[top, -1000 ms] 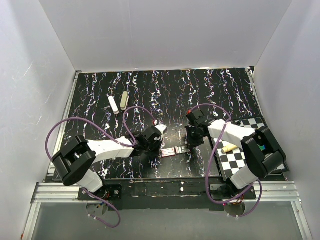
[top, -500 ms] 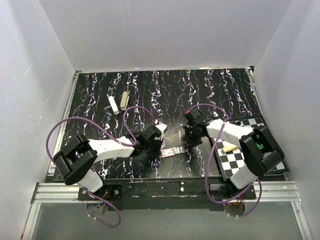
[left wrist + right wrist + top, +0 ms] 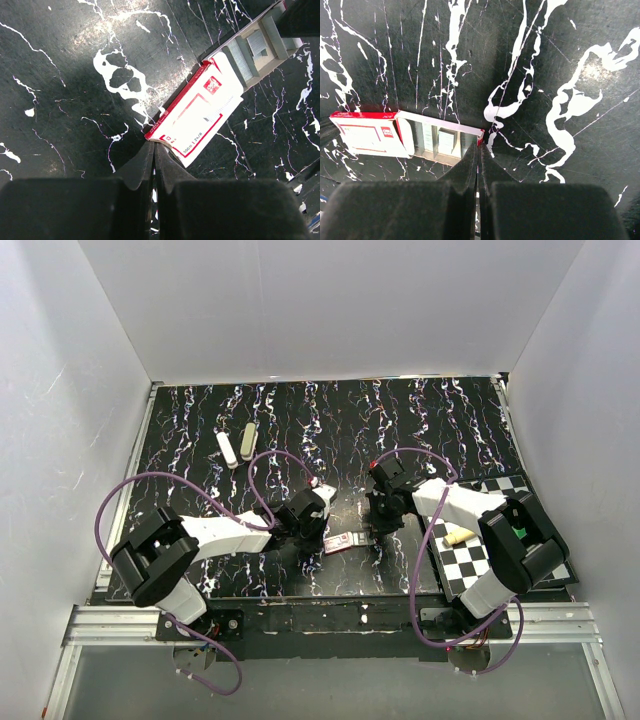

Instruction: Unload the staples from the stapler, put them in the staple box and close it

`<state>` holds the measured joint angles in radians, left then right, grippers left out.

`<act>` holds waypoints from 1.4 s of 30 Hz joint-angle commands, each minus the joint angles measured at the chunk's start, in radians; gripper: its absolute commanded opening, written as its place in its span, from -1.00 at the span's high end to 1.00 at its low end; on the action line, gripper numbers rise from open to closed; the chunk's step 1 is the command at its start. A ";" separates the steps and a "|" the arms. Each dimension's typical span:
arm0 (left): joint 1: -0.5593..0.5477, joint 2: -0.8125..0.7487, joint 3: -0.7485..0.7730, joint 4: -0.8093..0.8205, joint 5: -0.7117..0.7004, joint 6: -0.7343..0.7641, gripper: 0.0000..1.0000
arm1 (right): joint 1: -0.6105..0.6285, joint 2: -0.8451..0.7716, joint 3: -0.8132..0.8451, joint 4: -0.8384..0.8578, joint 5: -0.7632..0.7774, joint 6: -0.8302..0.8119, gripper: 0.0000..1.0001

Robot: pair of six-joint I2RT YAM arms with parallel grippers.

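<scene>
Touching opposite ends of the flat red-and-white cardboard box [image 3: 200, 112] on the glossy marbled table [image 3: 60, 100], left gripper [image 3: 154, 145] and right gripper [image 3: 479, 147] were both pinched shut.

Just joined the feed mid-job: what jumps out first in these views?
The red-and-white staple box lies at the near middle of the black marbled table, its tray slid partly out. Both claws are shut: the left claw sits at the box's corner, the right claw at the tray's end.
</scene>
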<state>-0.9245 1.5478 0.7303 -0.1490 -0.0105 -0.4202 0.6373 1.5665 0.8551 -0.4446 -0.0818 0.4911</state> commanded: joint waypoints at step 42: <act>0.012 0.040 0.001 -0.035 -0.016 0.018 1.00 | 0.050 -0.066 -0.019 -0.042 -0.009 -0.051 0.97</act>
<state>-0.9180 1.5570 0.7380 -0.1501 -0.0101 -0.4191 0.6701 1.5383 0.8520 -0.4767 -0.0628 0.4549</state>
